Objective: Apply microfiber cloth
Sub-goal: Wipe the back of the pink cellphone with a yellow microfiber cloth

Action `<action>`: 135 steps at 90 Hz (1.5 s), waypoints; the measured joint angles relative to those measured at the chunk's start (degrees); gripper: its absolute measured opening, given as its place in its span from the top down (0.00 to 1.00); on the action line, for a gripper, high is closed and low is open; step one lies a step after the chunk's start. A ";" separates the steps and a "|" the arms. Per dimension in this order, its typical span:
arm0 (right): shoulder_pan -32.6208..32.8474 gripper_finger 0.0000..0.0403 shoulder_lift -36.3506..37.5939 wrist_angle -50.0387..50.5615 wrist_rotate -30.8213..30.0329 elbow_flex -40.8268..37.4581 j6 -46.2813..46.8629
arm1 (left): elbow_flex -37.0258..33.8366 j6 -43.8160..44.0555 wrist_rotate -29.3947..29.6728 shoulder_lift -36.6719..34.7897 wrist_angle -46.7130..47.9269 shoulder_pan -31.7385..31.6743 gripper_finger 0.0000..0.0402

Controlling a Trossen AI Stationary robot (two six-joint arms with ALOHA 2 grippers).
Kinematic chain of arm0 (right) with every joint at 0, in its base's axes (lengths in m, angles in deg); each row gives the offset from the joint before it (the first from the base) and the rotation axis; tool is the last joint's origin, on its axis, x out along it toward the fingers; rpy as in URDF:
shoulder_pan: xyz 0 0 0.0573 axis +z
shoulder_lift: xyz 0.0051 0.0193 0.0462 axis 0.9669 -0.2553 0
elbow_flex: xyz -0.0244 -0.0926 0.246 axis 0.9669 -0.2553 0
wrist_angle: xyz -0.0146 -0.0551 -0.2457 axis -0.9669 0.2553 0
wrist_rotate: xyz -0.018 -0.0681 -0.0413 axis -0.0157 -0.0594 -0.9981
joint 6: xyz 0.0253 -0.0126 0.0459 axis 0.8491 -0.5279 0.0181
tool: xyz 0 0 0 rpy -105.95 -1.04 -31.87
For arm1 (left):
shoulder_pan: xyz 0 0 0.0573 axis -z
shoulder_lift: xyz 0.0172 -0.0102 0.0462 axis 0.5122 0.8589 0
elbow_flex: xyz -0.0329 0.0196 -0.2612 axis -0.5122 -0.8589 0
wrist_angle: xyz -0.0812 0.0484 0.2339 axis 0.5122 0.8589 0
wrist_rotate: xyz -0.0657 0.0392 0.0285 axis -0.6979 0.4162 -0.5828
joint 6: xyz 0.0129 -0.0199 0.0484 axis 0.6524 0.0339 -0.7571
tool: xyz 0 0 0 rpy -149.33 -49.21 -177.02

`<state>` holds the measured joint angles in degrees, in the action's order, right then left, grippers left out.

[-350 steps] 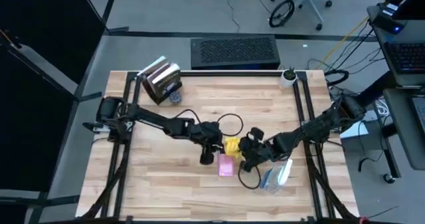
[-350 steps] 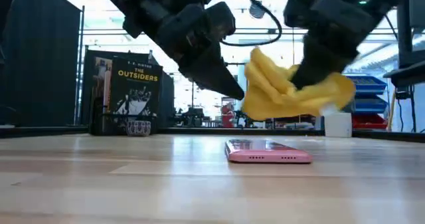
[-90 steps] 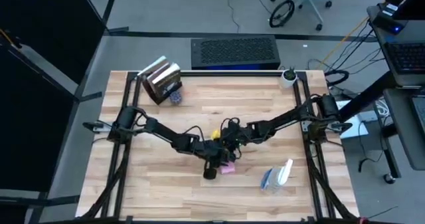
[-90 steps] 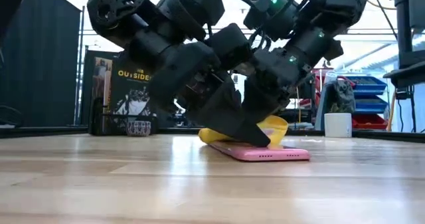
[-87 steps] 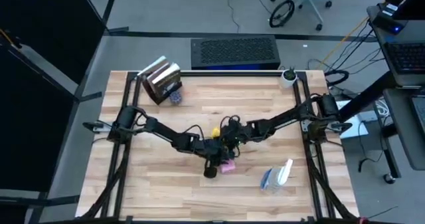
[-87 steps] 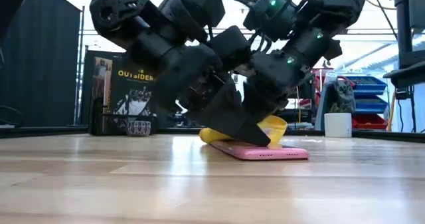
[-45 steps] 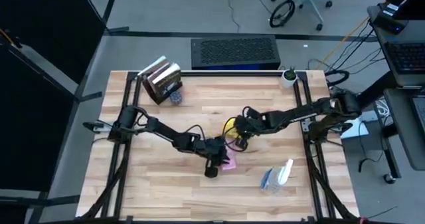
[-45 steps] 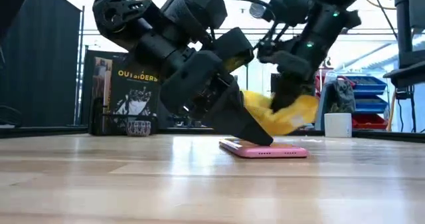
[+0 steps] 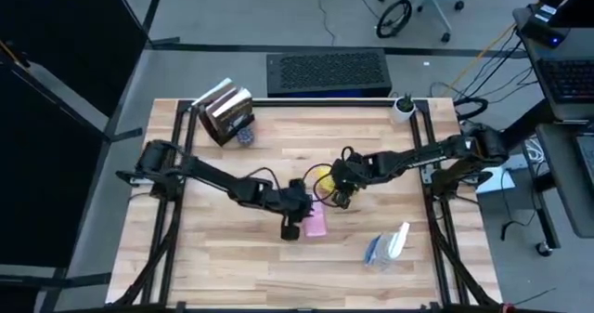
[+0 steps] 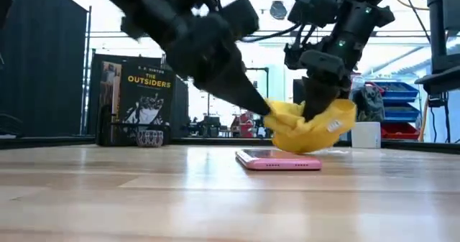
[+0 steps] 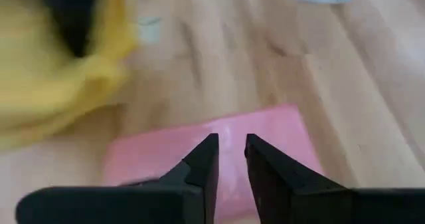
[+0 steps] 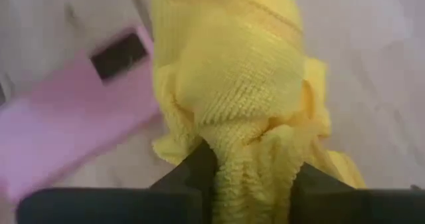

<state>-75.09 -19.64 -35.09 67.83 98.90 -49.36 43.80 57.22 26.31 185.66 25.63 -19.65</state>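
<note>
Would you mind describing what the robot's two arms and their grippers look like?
Both arms are matte black and built of slim jointed links with black cables looping loosely alongside them. The left gripper ends in two dark, tapered, wedge-shaped fingers. The right gripper has matching dark fingers. In the low view, small green lights glow on the right arm's upper housing. No lettering is legible on either.

Microfiber cloth [image 12: 232, 84] bright yellow, fine ribbed knit weave, small white tag at one edge. Phone [image 10: 277, 160] pink, with a black camera patch at one corner. Bench [image 9: 241, 257] pale wood in lengthwise planks, black rails along the sides. Both arms black; left tool [image 11: 229, 159] and right tool [image 12: 247, 177] black. Spray bottle [image 9: 388, 244] clear with blue liquid, white head. Book [image 10: 147, 98] black cover, yellow title lettering. Cup [image 10: 365, 135] white. Bins behind blue and red.
</note>
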 joint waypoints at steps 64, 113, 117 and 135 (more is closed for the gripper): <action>7.66 0.34 0.10 -7.69 0.58 1.58 20.47 | -11.45 6.06 4.88 -4.41 -0.50 0.61 0.84; 15.32 0.34 -0.29 -12.33 -0.86 0.40 39.32 | -12.81 6.01 3.53 -1.32 -6.34 0.48 0.84; 16.01 0.34 -0.46 -14.61 -0.91 0.41 40.75 | -12.81 5.99 3.44 -1.30 -6.89 0.48 0.84; 18.54 0.34 -4.79 -18.02 -3.84 0.41 46.27 | -12.81 5.49 3.31 -1.21 -8.57 0.48 0.84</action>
<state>-56.56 -24.43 -53.12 63.99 99.31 -3.09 30.99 62.70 29.63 184.45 17.05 -19.17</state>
